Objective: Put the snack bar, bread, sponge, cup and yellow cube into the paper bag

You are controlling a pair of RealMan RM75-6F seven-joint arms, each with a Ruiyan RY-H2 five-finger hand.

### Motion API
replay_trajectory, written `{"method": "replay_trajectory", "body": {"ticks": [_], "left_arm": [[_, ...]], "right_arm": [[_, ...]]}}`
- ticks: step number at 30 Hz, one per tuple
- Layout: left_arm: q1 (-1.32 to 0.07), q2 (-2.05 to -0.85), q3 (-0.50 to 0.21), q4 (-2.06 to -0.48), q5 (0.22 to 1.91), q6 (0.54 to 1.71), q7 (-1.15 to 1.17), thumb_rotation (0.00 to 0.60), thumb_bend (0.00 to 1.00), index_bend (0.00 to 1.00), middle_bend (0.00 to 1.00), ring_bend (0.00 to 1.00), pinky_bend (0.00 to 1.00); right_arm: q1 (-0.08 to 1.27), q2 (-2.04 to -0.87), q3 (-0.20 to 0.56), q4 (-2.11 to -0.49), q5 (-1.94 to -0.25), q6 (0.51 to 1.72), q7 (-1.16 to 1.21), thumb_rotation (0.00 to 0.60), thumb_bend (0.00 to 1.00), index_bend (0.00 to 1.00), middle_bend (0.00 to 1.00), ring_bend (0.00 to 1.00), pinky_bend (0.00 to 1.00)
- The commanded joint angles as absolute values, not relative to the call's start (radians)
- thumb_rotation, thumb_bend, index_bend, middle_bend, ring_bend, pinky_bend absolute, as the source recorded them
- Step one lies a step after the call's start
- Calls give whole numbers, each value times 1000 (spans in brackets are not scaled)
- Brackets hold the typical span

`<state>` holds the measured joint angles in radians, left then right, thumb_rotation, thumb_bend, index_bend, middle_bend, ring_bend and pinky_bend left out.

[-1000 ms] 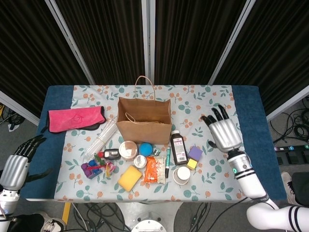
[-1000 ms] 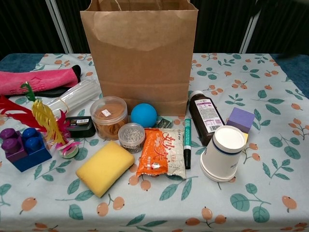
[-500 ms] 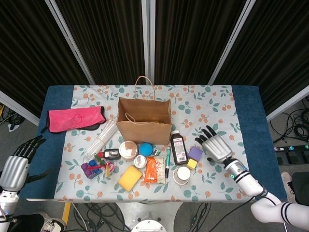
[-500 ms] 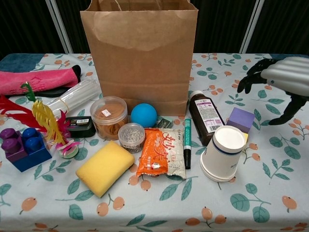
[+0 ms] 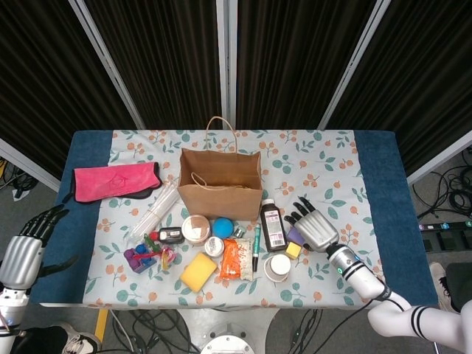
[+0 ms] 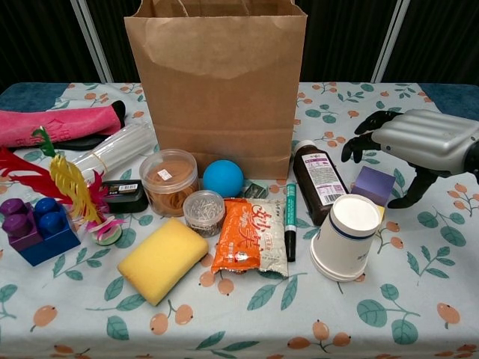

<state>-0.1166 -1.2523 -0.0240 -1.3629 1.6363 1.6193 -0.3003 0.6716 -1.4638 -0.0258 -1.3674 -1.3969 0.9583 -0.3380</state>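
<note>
The brown paper bag stands upright and open at mid-table. In front of it lie the orange snack packet, the yellow sponge and the white cup. The yellow cube sits just right of the cup. My right hand hovers open, fingers spread, over the purple cube beside the yellow one. My left hand hangs open off the table's left edge. I cannot tell which item is the bread.
A brown bottle and a green marker lie between the snack packet and my right hand. A blue ball, round tubs, toy blocks, clear straws and a pink cloth fill the left half.
My right hand has come down and leftward from the table's right side to just above the purple cube. The left hand and the objects have not moved.
</note>
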Motion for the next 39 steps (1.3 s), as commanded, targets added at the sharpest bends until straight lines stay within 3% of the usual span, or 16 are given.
{"method": "replay_trajectory", "body": {"ticks": [1,5,11,16,23,29,33,39], "left_arm": [[-118,-1249,-28,-1363,1632,1618,-304,600,157,201,230,177,221],[-120,-1246,-31,-1363,1630,1618,-305,600,157,201,230,177,221],[-121,-1247,-30,-1366,1628,1615,-305,600,157,201,230,177,221],[-121,-1244,-29,-1375,1631,1617,-302,600,157,201,230,177,222],[-123,-1238,-25,-1388,1643,1620,-296,600,157,201,230,177,222],[-117,-1235,-20,-1393,1644,1624,-296,600,157,201,230,177,222],[-116,-1237,-21,-1390,1639,1623,-300,600,157,201,230,176,222],[-119,-1246,-25,-1366,1622,1607,-315,600,157,201,230,176,222]], "right_arm": [[673,-1473,-22,-1361,-1385,942,-359,600,55,248,302,89,0],[670,-1483,-18,-1356,-1379,936,-376,600,84,326,355,141,7],[656,-1495,-12,-1349,-1398,967,-381,600,159,497,473,259,98],[647,-1455,14,-1388,-1428,1028,-376,600,176,532,500,285,120],[653,-1291,149,-1582,-1426,1153,-385,600,176,533,501,287,121],[723,-1191,340,-1770,-1312,1185,-494,600,176,548,509,305,129],[800,-1213,406,-1804,-1207,1145,-587,600,176,548,507,305,129],[936,-1349,438,-1777,-999,1104,-738,600,171,542,482,304,129]]}}
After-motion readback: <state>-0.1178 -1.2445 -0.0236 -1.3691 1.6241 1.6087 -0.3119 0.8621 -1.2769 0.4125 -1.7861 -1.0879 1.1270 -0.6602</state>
